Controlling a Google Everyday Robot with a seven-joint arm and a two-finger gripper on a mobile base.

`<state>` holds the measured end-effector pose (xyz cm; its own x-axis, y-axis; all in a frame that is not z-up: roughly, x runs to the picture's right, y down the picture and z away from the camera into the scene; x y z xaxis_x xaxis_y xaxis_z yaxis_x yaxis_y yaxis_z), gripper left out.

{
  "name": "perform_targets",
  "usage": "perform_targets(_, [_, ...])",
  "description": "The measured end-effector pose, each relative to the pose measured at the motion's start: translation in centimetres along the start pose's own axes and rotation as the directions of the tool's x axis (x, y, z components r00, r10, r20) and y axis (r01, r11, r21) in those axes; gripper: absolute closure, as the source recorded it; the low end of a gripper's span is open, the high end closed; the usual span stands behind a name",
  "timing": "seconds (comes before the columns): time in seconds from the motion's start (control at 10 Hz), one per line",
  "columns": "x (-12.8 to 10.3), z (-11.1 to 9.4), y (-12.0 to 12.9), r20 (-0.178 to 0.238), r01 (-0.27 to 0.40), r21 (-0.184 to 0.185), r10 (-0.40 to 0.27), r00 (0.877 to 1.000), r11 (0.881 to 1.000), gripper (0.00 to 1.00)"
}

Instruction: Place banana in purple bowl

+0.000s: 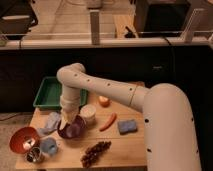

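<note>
The purple bowl (73,130) stands on the wooden table (125,147), left of centre. My arm reaches in from the right and bends straight down over it. The gripper (66,119) hangs just above the bowl's left rim. A pale yellow, elongated piece, the banana (64,120), shows at the gripper's tip, held over the bowl's left side and partly hidden by the wrist.
A white cup (88,113) stands right beside the bowl. A green tray (50,94) is behind. A red-orange carrot piece (108,121), a round orange fruit (104,101), a blue sponge (127,126) and grapes (95,148) lie to the right. A red-orange bowl (22,138), a blue cup (49,146) and a metal can (33,155) sit at the front left.
</note>
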<state>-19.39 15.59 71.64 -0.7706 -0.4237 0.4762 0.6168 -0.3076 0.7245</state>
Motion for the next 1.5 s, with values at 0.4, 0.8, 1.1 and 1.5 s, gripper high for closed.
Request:
perform_targets(0.4, [-1.2,-1.4,-1.1,0.017,0.078,-0.048,-0.078,0.997,0.996,0.94])
perform_targets(0.8, [-4.0,-3.1,1.1,-0.016,0.043,-0.061,-0.044,0.999,0.997,0.54])
perform_targets(1.1, [-4.4,-3.6,1.5,-0.033,0.032,-0.051,-0.033,0.999,0.998,0.25])
perform_targets(1.5, [-3.8,-3.4,1.0,-0.03,0.048,-0.025,-0.049,0.998,0.999,0.2])
